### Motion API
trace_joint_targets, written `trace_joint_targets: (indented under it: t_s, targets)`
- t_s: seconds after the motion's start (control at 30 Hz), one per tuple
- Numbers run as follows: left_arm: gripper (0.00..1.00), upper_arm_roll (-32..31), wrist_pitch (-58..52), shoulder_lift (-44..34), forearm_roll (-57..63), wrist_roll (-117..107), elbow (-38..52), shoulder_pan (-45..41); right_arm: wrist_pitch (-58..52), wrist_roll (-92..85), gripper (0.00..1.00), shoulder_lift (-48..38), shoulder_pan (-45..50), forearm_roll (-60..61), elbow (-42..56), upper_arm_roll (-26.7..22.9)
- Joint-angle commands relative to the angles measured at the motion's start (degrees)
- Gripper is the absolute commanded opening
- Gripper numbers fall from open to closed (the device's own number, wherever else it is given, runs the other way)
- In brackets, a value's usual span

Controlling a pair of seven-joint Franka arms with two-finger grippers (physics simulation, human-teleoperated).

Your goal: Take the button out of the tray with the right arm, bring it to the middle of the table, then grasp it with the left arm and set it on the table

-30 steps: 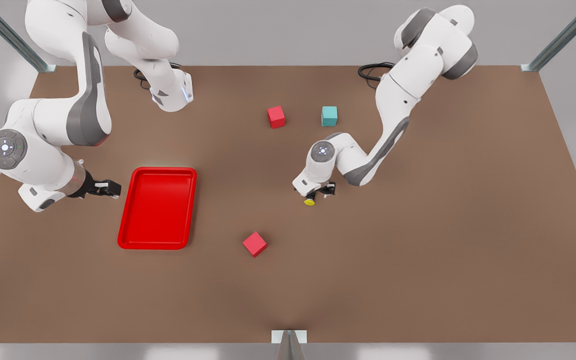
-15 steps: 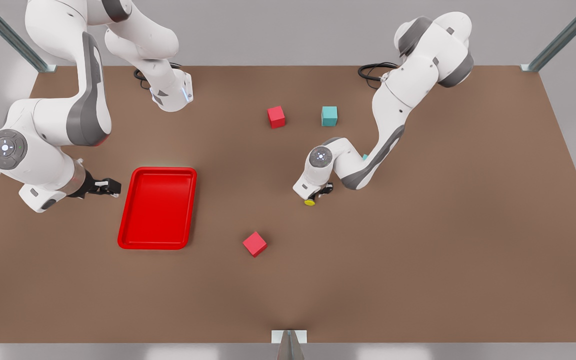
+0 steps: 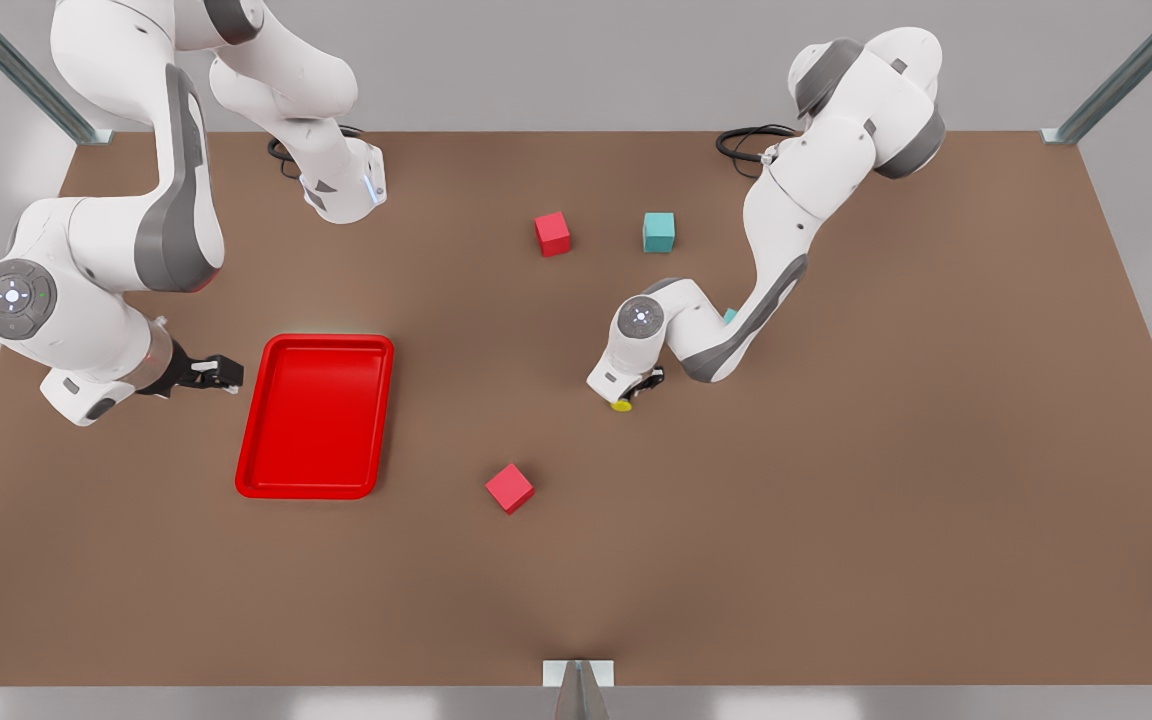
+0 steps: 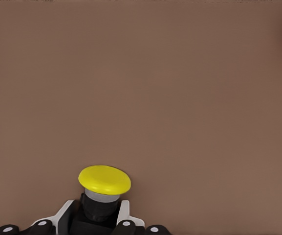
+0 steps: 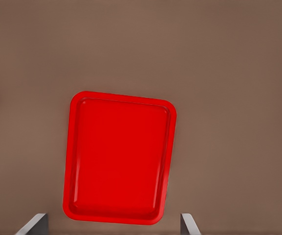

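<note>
Left gripper (image 3: 636, 392), frame centre, is clamped on the button (image 4: 104, 179), cap pointing lower left, table (image 3: 836, 500) just beneath; right gripper (image 3: 221, 375), spread empty, waits beside tray (image 3: 314, 488)

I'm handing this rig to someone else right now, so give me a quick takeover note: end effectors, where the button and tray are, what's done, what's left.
Left end effector: low over the middle of the table, shut on the button, yellow cap pointing outward in the left wrist view.
Right end effector: open, waiting beside the tray on the front view's left.
Tray: holds nothing, flat on the table.
Done: button is out of the tray, brought to the middle and taken by the left arm.
Left: set the button on the table, release it and pull the arm away.
</note>
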Motion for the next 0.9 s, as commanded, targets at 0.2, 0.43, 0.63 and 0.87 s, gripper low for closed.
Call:
trace_joint_targets:
  t_s: [0.2, 0.43, 0.63, 0.87]
  targets:
    - [0.4, -0.01, -0.26, -0.11, -0.42, -1.41, 2.04, 0.28, -0.03, -1.0, 1.0, -0.06, -0.02, 0.04, 0.2, 0.01]
    - [0.4, 1.13, -16.77, -0.73, -0.59, -6.68, 11.26, 1.95, -0.03, -1.0, 1.0, -0.06, -0.02, 0.04, 0.11, 0.01]
    - [0.4, 3.59, -40.42, -0.38, 23.57, -70.75, 18.21, 1.6, -0.03, -1.0, 1.0, -0.06, 0.06, 0.04, 0.2, 0.01]
    - [0.4, 3.68, -64.59, 2.35, 50.12, -100.9, 18.21, 1.51, -0.03, -0.91, 1.0, -0.06, 0.15, 0.04, 0.11, 0.01]
